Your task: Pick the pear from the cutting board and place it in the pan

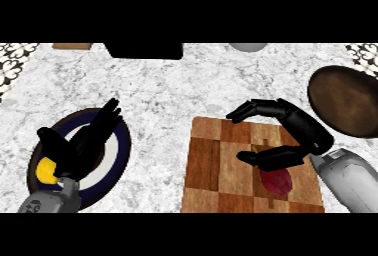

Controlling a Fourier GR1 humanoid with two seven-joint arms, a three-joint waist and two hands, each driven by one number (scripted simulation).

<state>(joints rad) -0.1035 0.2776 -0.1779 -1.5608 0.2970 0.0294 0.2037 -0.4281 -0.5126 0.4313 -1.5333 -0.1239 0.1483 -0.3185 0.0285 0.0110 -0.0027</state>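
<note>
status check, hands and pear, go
Left hand open, resting over the blue-rimmed plate. Right hand open above the wooden cutting board. Dark red pear on board, ungrasped. Nothing blocks the brown round pan.

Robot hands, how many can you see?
2. The left hand is open over the plate at the left. The right hand arches over the pear on the cutting board. None seems hidden.

- The counter [184, 85] is white and grey marble.
- A wooden cutting board [221, 165] lies right of the middle, reaching the near edge.
- A dark brown pan [343, 100] sits at the right edge, just apart from the board.
- A dark-rimmed plate [125, 142] lies at the left.
- A black block [144, 50], a grey round thing [247, 46] and a wooden piece [72, 46] line the far edge.
</note>
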